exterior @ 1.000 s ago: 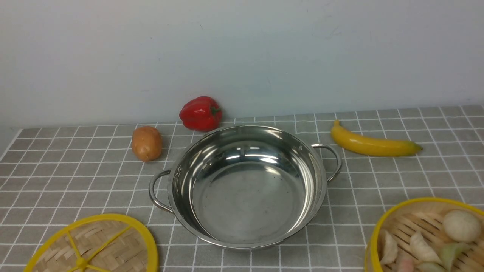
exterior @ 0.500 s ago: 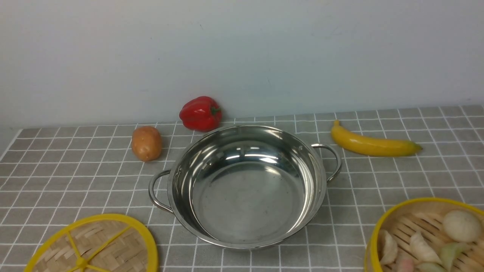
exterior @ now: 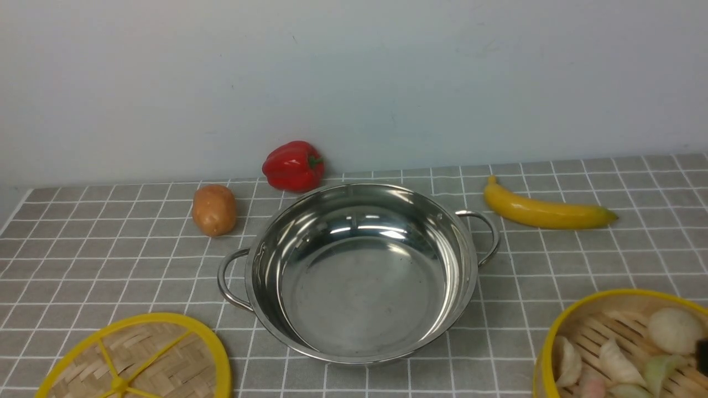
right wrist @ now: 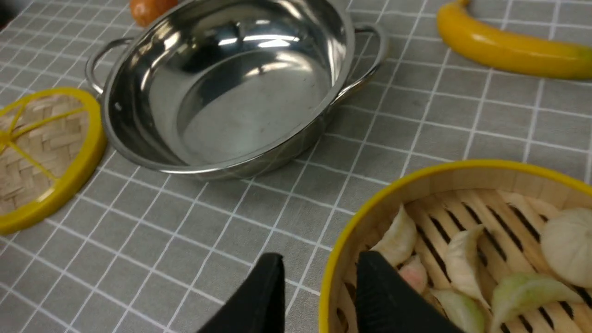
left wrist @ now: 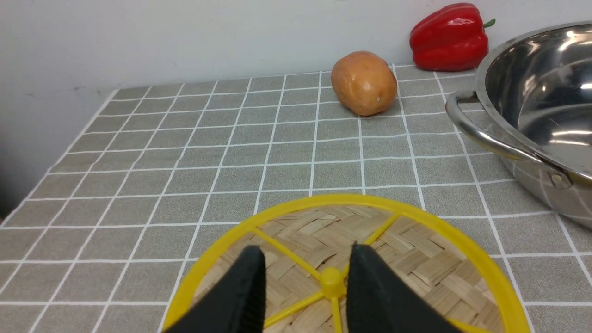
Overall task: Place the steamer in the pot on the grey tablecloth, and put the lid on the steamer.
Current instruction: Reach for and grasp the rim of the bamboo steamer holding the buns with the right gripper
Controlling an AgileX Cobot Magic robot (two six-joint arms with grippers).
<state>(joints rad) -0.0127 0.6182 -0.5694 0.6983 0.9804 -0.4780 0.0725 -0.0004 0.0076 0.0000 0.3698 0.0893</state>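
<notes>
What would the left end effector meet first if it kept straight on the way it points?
Probably the bare cloth far beyond the woven lid, or the wall behind; the lid's hub shows between the left end effector's fingertips; how much height remains above it is unclear.

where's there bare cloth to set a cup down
Left of the potato, and between pot and steamer, below the banana. Crowded: the back, where pepper nearly meets pot.
</notes>
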